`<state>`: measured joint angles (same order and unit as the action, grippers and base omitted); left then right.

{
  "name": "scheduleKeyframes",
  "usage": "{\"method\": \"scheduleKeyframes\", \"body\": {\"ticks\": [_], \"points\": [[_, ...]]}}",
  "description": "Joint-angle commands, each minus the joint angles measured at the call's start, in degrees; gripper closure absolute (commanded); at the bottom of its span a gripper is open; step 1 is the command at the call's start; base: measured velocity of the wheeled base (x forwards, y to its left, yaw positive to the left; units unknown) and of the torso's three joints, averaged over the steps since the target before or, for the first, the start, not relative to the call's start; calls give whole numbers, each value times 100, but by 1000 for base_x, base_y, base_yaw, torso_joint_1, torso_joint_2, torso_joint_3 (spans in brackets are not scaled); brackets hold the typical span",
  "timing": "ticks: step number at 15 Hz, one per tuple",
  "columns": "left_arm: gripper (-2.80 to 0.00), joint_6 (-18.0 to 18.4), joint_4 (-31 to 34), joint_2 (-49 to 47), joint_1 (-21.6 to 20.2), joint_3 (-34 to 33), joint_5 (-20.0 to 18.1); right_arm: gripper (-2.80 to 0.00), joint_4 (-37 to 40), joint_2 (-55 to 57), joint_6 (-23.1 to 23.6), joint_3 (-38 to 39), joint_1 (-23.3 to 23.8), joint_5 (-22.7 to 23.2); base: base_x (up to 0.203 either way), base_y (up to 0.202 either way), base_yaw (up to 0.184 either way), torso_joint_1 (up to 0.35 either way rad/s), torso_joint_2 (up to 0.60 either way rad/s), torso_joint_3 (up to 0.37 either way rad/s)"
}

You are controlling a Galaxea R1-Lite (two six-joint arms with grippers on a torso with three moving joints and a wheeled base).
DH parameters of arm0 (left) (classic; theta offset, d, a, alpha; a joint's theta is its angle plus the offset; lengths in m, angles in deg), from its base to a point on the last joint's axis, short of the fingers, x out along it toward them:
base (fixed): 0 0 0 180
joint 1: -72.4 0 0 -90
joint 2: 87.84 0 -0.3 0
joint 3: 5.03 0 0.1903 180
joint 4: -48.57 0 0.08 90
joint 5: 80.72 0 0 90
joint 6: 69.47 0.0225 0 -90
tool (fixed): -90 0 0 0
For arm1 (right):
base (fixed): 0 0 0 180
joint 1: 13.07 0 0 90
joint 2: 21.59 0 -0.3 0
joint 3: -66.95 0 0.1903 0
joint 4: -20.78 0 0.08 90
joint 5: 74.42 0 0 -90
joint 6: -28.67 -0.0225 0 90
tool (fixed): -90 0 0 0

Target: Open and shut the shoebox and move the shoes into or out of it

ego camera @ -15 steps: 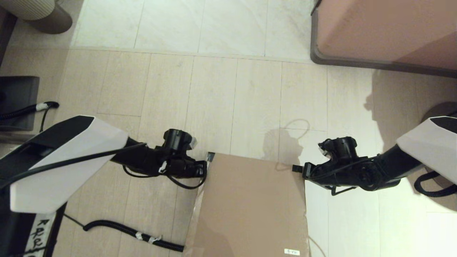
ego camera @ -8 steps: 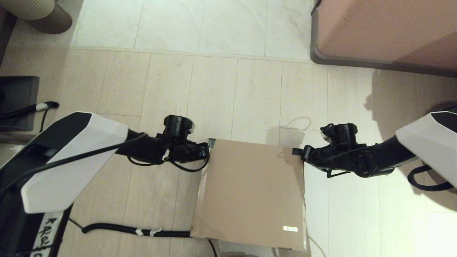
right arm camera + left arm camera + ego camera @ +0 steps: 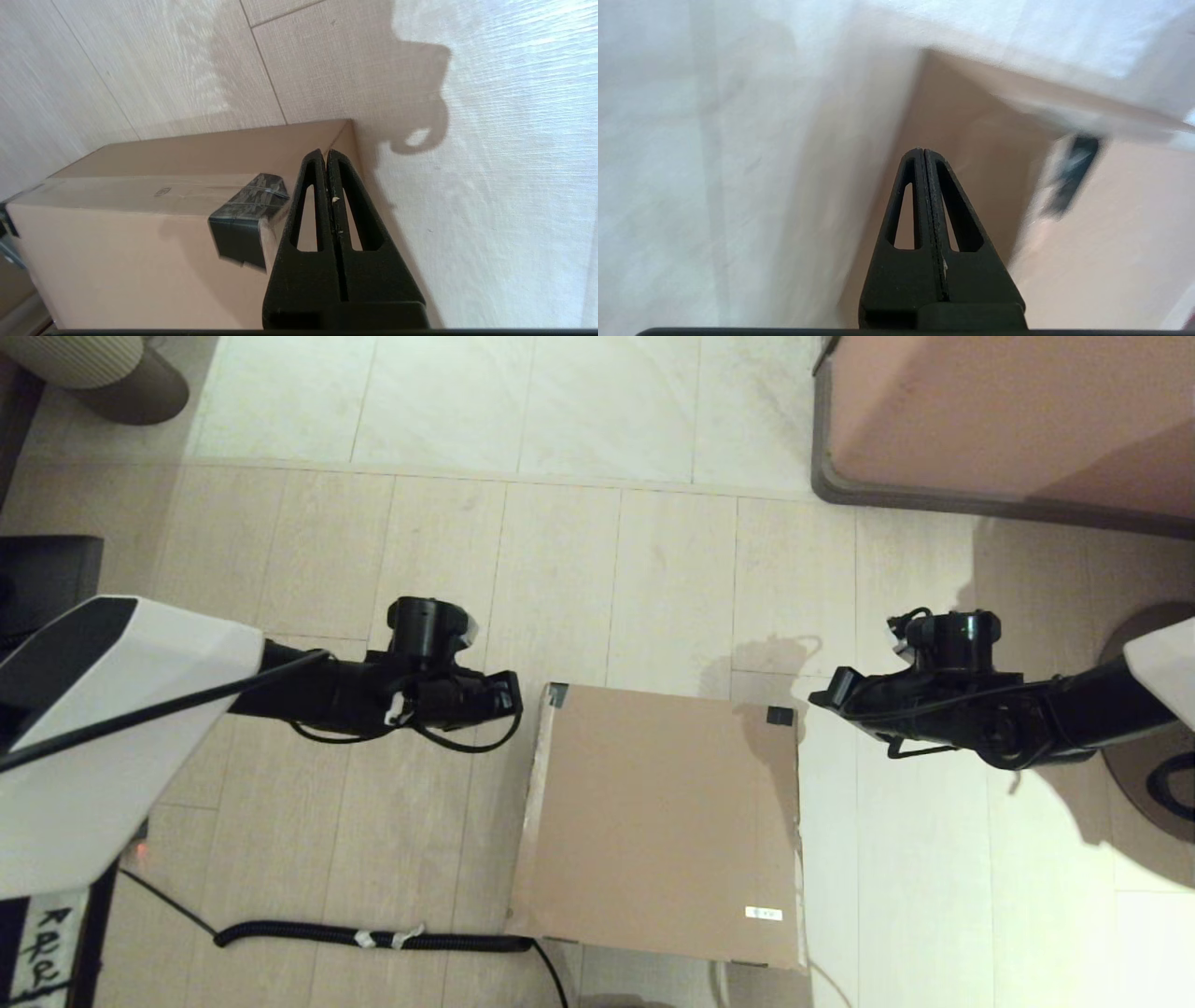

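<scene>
The brown cardboard shoebox [image 3: 663, 821] stands on the floor between my arms with its lid down flat. Dark tape [image 3: 780, 715] marks the two far lid corners and a small white label [image 3: 763, 914] sits near the front right. My left gripper [image 3: 513, 695] hangs shut and empty just left of the box's far left corner, apart from it. My right gripper [image 3: 820, 695] is shut and empty just right of the far right corner. The right wrist view shows the taped corner [image 3: 243, 219] beside the shut fingers [image 3: 327, 158]. The shoes are hidden.
A large pinkish-brown furniture block with a grey base [image 3: 1008, 420] stands at the back right. A black corrugated cable [image 3: 373, 938] lies on the floor left of the box front. A dark box [image 3: 47, 569] sits at far left, a ribbed round object [image 3: 93, 369] back left.
The closed box has slid toward the back. Both grippers have drawn outward and away from the lid's far corners, letting go of it.
</scene>
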<state>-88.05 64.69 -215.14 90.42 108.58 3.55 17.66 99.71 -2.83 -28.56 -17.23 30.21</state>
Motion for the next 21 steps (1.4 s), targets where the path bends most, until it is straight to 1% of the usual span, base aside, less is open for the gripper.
{"method": "scheduleKeyframes", "body": {"ticks": [1,3,4,6,7,9,12,15,19,21], "points": [[0,24,132,372,-108,-496,2,0,130,-357,-1,292,77,-2,0,0,0,0,0,0],[0,162,439,510,-188,-1242,-7,0,272,-494,20,864,95,6,0,0,0,0,0,0],[0,196,381,503,-197,-1486,-20,0,157,-492,22,1106,97,29,0,0,0,0,0,0],[0,233,-179,256,-154,-1653,-26,0,-655,-210,12,1419,76,60,0,0,0,0,0,0],[0,244,-318,111,-116,-1629,-25,0,-1063,-2,-6,1483,54,64,0,0,0,0,0,0],[0,243,-377,-192,-19,-1428,-21,0,-1388,371,-19,1474,-24,93,0,0,0,0,0,0],[0,242,-376,-565,101,-1058,0,0,-1448,730,-28,1354,-190,118,0,0,0,0,0,0],[0,238,-392,-632,105,-956,2,0,-1546,897,-63,1213,-304,127,0,0,0,0,0,0],[0,224,-343,-712,90,-250,-4,0,-1458,944,-377,435,-308,137,0,0,0,0,0,0],[0,222,-332,-837,96,206,-13,0,-1130,941,-409,-47,-301,137,0,0,0,0,0,0]]}}
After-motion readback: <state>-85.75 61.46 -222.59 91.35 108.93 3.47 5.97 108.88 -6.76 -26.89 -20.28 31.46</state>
